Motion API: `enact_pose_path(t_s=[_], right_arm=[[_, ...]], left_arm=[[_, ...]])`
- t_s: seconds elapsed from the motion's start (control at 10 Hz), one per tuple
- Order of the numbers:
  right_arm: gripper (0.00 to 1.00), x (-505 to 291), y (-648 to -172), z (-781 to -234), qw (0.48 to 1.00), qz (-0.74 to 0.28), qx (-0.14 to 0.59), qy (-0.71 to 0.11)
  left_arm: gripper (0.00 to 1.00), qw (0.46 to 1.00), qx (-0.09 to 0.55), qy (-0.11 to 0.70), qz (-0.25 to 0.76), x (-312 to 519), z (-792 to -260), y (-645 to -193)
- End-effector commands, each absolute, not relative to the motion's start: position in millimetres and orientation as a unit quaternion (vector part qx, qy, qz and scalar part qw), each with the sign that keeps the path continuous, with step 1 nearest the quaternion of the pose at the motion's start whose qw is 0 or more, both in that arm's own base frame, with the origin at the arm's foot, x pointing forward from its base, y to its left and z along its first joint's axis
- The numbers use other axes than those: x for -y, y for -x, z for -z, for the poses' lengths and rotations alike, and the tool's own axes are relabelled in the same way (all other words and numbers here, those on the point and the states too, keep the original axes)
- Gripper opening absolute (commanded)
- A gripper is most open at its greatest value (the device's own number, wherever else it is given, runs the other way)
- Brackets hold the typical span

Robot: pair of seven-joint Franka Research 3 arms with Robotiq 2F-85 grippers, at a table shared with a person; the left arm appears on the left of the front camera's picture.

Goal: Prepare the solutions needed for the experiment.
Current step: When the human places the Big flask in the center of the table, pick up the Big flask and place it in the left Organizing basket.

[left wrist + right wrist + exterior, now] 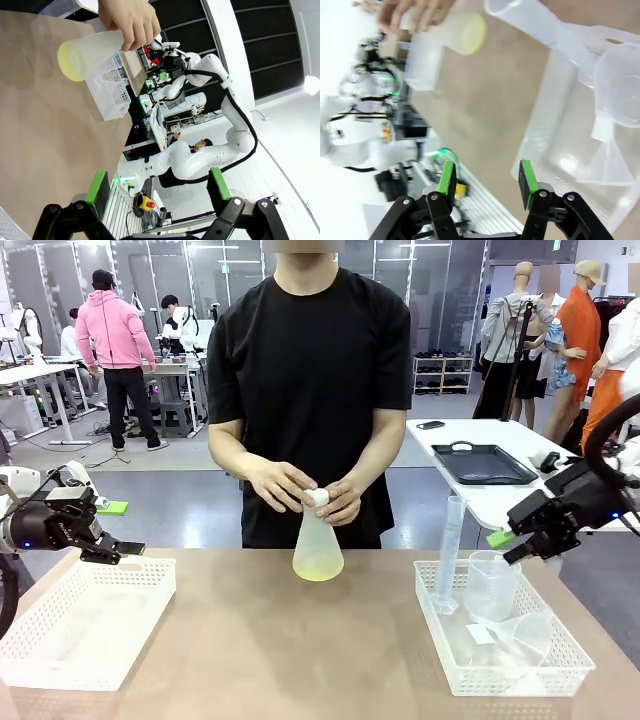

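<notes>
A person across the table holds a frosted conical flask upright on the tabletop, both hands around its neck and white cap. A shallow layer of pale yellow solution lies in its base. The flask with its solution also appears in the left wrist view, and the flask in the right wrist view. My left gripper hovers open over the left basket, pads wide apart and bare. My right gripper hangs open above the right basket, nothing between its pads.
A white mesh basket sits at the left. The right basket holds a tall graduated cylinder, an upright beaker and a tipped funnel. A black tray lies on the white table behind.
</notes>
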State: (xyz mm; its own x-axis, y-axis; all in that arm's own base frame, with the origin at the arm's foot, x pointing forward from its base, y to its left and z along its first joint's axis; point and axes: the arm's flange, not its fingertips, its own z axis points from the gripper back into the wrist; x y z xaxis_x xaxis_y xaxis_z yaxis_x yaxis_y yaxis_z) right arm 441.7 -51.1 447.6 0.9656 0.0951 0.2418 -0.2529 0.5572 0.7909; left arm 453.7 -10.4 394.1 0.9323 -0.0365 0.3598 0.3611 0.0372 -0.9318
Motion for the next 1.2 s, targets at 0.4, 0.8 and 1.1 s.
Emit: enact_pose_path(t_s=[0.4, 0.8, 1.1], right_arm=[[0.68, 55.5, -454.5, -425.1, 0.776, -0.029, 0.025, -0.629], [0.97, 48.1, -454.8, -420.6, 0.749, 0.009, 0.050, -0.660], [1.00, 35.5, -453.7, -414.2, 0.742, 0.021, 0.049, -0.668]], left_arm=[[1.00, 0.713, 0.123, 0.676, 0.141, 11.7, -396.7, -454.3], [1.00, 0.713, 0.123, 0.676, 0.141, 11.7, -396.7, -454.3], [1.00, 0.713, 0.123, 0.676, 0.141, 11.7, -396.7, -454.3]])
